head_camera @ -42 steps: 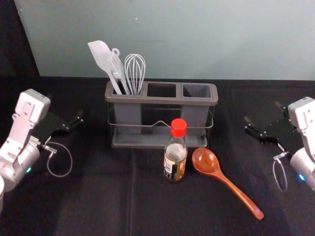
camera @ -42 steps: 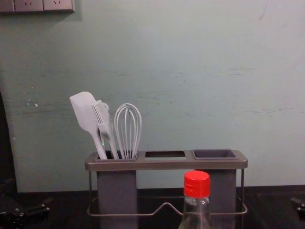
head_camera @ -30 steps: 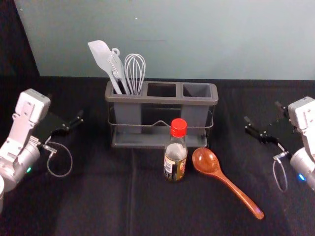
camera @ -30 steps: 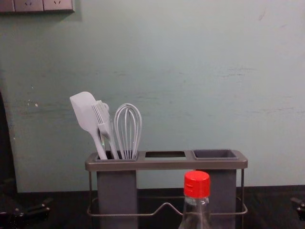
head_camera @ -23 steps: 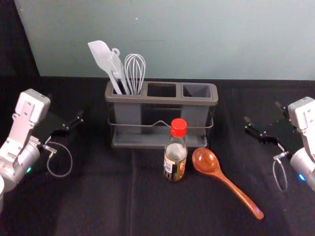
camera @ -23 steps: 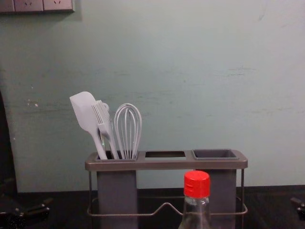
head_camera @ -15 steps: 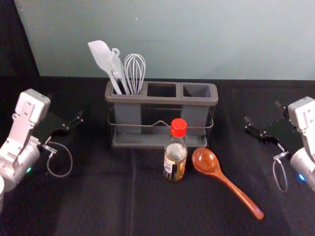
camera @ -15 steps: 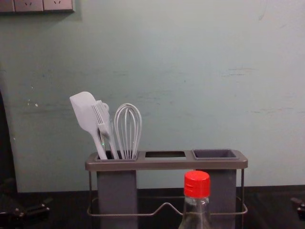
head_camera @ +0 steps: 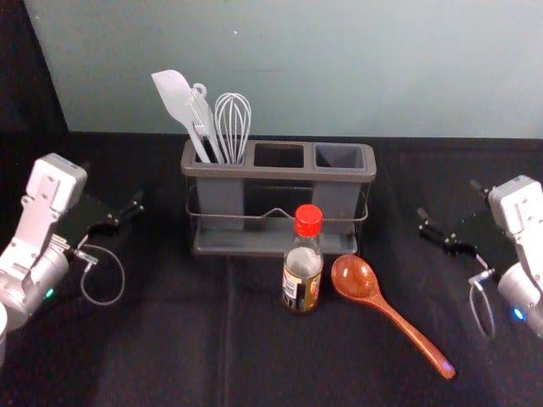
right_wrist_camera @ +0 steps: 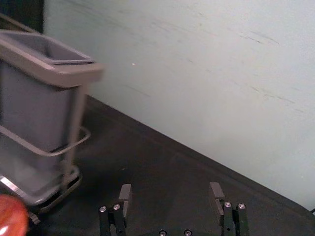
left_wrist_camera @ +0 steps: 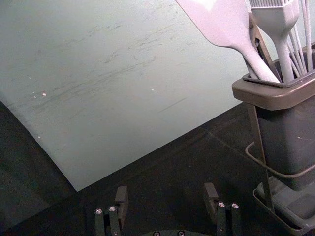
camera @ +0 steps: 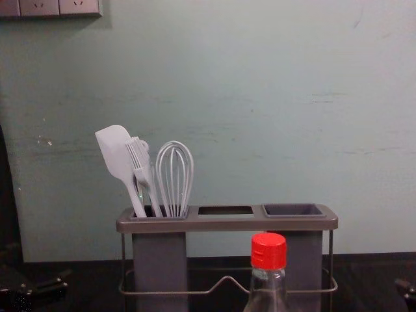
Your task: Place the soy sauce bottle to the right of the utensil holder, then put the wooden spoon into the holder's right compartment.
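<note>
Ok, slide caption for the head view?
Bottle and spoon in front of the holder, both grippers open, left, right.

Room right of holder, bottle in front

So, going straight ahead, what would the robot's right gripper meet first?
The right gripper would likely meet the pale wall, passing beside the utensil holder; its tilt is unclear, so perhaps the black cloth first.

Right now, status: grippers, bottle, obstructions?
Left gripper open, left of holder; right gripper open, to its right. Soy sauce bottle upright in front. Wooden spoon beside it, possibly in the way.
</note>
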Motion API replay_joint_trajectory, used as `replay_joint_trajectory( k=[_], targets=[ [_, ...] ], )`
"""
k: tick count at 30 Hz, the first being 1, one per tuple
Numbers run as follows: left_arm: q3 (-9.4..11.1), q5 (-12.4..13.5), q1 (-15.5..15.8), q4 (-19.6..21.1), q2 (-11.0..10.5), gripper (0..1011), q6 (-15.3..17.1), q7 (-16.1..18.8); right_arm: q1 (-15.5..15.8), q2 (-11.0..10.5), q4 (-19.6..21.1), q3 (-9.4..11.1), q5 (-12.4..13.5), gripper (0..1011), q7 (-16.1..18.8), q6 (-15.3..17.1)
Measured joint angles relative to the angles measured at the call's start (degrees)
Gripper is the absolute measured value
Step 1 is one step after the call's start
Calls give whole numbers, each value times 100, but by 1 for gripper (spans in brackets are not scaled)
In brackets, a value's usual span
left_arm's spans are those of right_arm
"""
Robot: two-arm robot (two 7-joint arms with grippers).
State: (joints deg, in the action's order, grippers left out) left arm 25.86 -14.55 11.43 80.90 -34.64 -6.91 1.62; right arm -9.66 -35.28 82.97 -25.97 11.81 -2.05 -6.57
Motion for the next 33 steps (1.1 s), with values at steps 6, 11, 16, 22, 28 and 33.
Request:
replay_joint_trajectory(
  k=[6, 11, 16, 22, 28, 33],
  targets=[
    [0, 0, 0, 0, 0, 1005, 0, 0, 309, -129, 389, 40, -67, 1004, 55, -38],
    [0, 0, 0, 0, 0, 1005, 0, 0, 590, -311, 802, 63, -91, 1004, 297, -90],
    [0, 0, 0, 0, 0, 1005, 0, 0, 760, -465, 1128, 83, 99, 1004, 739, -80],
    [0, 0, 0, 0, 0, 1005, 0, 0, 812, -475, 1282, 94, 449, 1004, 1292, -197],
    [0, 0, 0, 0, 0, 1005, 0, 0, 765, -316, 1297, 49, 732, 1004, 1799, -462],
    [0, 0, 0, 0, 0, 1005, 0, 0, 651, -75, 1250, -21, 962, 1004, 2160, -516]
  ],
)
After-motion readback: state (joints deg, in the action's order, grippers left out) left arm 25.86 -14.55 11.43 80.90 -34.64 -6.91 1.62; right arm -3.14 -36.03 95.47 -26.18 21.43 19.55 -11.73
